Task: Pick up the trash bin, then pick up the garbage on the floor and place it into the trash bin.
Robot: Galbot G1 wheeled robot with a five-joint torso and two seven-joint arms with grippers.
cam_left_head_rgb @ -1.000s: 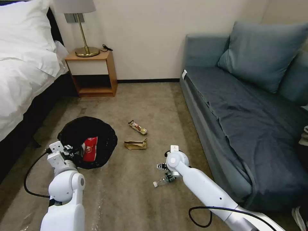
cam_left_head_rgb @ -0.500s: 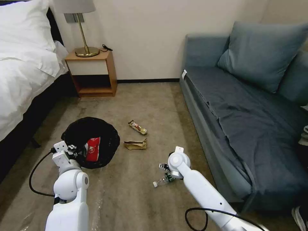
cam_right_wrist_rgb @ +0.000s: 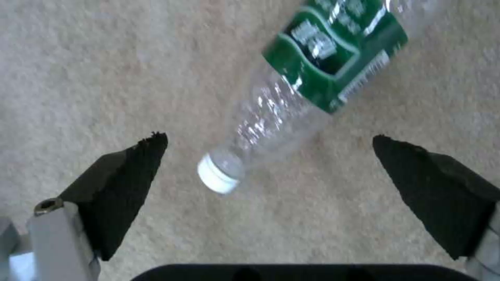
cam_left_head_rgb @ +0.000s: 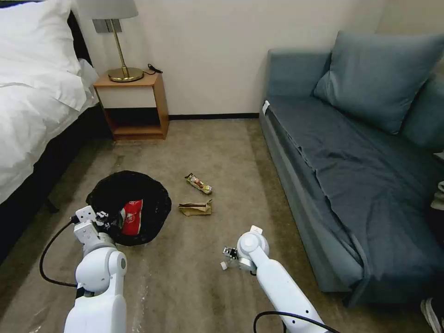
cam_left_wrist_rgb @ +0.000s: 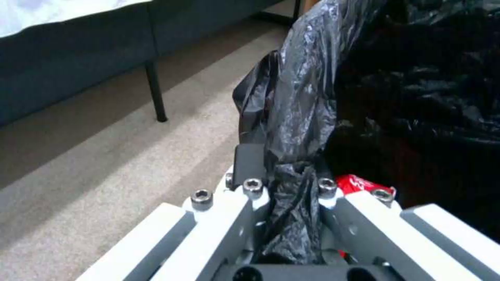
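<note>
1. carpet floor [cam_left_head_rgb: 194,277] between bed [cam_left_head_rgb: 32,115] and sofa [cam_left_head_rgb: 351,175].
2. left end effector [cam_left_wrist_rgb: 284,187] clamped on bin [cam_left_head_rgb: 132,203] bag rim.
3. right end effector [cam_right_wrist_rgb: 271,171] spread wide over bottle [cam_right_wrist_rgb: 291,93] lying on floor.

The left gripper [cam_left_head_rgb: 102,220] was clamped closed, arm extended forward; the right gripper [cam_right_wrist_rgb: 271,171], a little above the floor, was spread wide.

This is a bedroom, perhaps in a hotel or a flat. A bed [cam_left_head_rgb: 32,101] with white linen and pillows stands at the left edge of the carpeted floor [cam_left_head_rgb: 217,148], and a wooden nightstand [cam_left_head_rgb: 134,104] carrying a brass lamp [cam_left_head_rgb: 118,41] sits against the plain wall. A blue-grey sofa [cam_left_head_rgb: 351,175] with a cushion [cam_left_head_rgb: 374,78] lines the right edge.
</note>
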